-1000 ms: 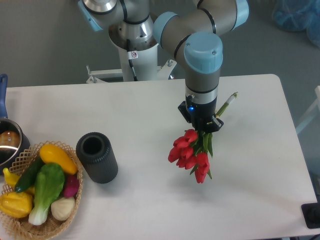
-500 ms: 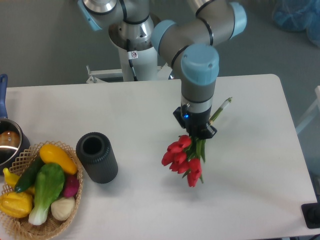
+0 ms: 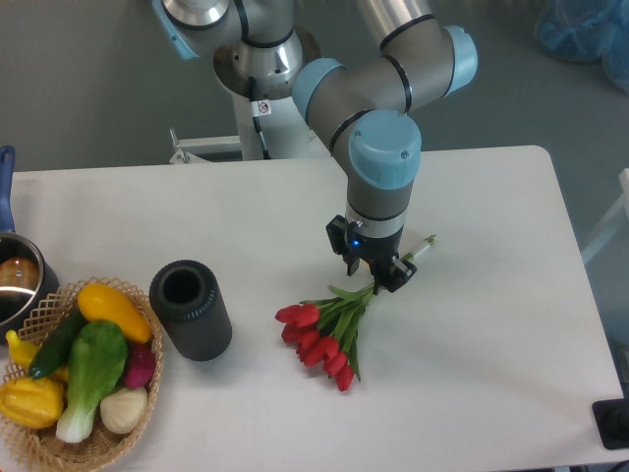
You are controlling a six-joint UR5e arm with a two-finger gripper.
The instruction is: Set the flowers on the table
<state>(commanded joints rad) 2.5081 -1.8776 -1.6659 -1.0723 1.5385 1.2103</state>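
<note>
1. Red tulip heads of the flowers (image 3: 319, 339) lie on the white bench (image 3: 491, 324), right of the dark vase (image 3: 191, 310).
2. Your tool (image 3: 378, 278) has released the stems.
3. Next, likely lift clear.

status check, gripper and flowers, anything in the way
Gripper low over table, open around stems. Flowers lying nearly flat, blooms toward front-left. Vase and basket well left, nothing in the way.
</note>
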